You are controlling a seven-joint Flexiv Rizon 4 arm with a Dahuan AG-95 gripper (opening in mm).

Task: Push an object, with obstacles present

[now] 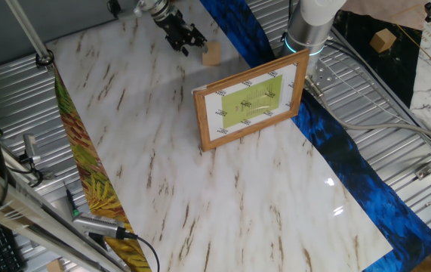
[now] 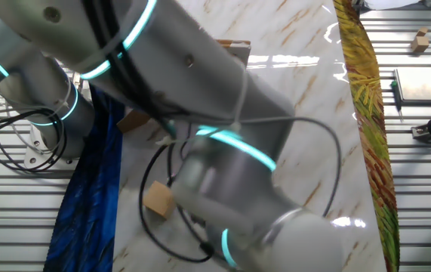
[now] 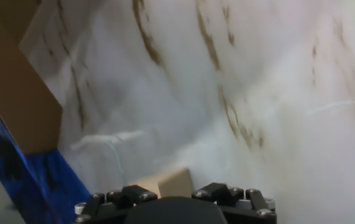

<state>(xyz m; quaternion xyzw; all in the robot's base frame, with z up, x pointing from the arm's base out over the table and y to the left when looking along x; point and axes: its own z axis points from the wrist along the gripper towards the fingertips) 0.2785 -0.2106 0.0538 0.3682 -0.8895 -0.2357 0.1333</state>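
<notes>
Now, take the marble tabletop (image 1: 162, 174) first. It looks smooth and glossy, so you can expect a light thing to slide readily. It is bounded by a leaf-patterned cloth (image 1: 87, 174) along the left edge and a blue cloth (image 1: 336, 143) along the right. Upright across the middle stands the picture frame (image 1: 251, 102), your obstacle, its face turned toward the near side. Beyond it, at the far end and close to the blue cloth, sits the small wooden block (image 1: 212, 54). It is roughly cubic, so you have no long axis to mind. The gripper (image 1: 186, 38) hovers low just to its left, and the hand view shows the block straight ahead, very close. You cannot tell whether they touch, or whether the fingers are parted or clenched. By my judgement, a push toward the near side runs into the frame.
</notes>
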